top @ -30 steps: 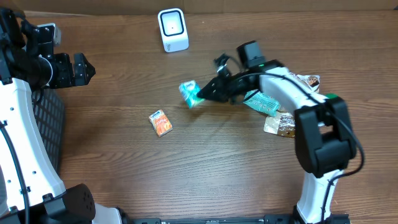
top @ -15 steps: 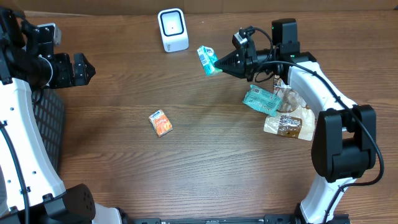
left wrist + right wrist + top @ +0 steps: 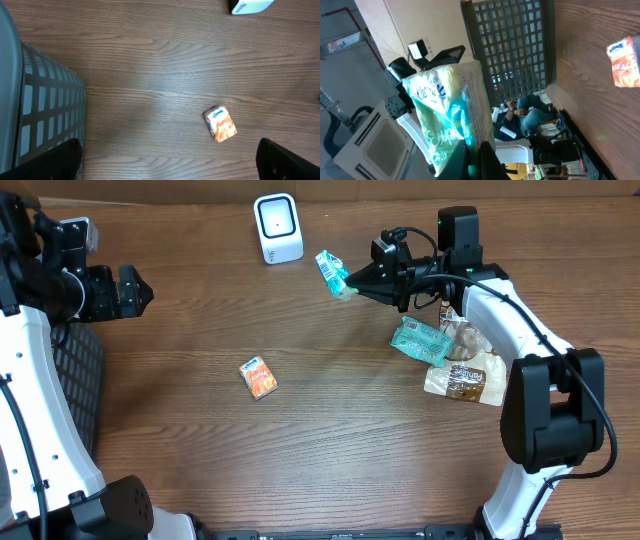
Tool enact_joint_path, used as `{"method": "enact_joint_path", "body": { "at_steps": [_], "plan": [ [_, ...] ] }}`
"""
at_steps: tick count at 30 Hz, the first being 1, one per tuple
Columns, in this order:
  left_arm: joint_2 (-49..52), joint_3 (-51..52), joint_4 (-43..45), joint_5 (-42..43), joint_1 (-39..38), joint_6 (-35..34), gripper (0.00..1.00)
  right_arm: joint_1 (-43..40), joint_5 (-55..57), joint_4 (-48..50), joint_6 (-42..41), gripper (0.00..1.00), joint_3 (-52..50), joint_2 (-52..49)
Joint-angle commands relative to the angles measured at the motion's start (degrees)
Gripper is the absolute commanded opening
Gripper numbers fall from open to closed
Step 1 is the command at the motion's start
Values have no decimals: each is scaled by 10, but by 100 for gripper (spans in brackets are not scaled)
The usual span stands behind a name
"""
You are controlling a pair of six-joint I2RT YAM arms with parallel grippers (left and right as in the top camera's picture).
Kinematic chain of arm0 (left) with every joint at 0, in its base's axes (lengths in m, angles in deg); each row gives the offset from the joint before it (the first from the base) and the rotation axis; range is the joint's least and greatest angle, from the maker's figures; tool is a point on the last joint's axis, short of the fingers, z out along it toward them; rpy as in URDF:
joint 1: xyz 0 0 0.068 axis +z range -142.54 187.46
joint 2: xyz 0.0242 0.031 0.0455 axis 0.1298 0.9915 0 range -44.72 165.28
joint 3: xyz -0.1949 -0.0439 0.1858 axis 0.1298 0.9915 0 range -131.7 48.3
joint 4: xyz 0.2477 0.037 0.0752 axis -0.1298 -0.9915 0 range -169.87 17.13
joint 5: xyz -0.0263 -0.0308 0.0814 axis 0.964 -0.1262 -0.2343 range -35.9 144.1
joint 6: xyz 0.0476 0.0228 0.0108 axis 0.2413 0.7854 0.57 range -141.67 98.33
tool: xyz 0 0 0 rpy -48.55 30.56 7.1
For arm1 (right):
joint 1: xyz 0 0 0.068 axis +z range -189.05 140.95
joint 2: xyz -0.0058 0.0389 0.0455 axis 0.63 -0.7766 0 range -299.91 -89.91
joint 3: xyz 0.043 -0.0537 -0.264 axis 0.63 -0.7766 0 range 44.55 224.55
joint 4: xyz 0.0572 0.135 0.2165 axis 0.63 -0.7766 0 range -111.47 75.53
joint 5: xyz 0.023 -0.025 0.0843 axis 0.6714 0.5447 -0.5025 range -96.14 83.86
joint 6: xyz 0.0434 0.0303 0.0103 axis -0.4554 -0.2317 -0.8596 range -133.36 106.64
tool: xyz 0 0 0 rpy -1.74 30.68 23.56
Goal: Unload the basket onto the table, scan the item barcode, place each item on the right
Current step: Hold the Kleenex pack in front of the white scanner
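A: Nearest us, the orange tissue pack (image 3: 259, 377) lies flat toward the middle of the table (image 3: 330, 450). A little further back, by the right edge, sits the pile of snack packets (image 3: 452, 360).

B: And our grippers?

A: The left gripper (image 3: 135, 288) hangs spread wide and empty near the left edge, above the black basket (image 3: 75, 380). The right gripper (image 3: 352, 283) is clenched on our item. It holds the teal packet (image 3: 335, 275) up off the table, just short of the white scanner (image 3: 278, 227) at the far edge.

B: We judge the packet light and soft: thin, glossy film that crinkles. We have it by one end, so the rest may flop.

A: An end or seam grip suits it and leaves the printed face bare. We'd squeeze gently, since shiny film could slip and creases might spoil the barcode, which we cannot make out here.
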Motion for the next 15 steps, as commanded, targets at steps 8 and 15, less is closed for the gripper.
{"method": "enact_joint_path", "body": {
  "at_steps": [8,15],
  "plan": [
    [-1,-6,1,0,-4,10,99,9,179,-101,186,4,11,26],
    [-1,-6,1,1,-4,10,99,31,438,-280,297,4,12,26]
  ]
}}
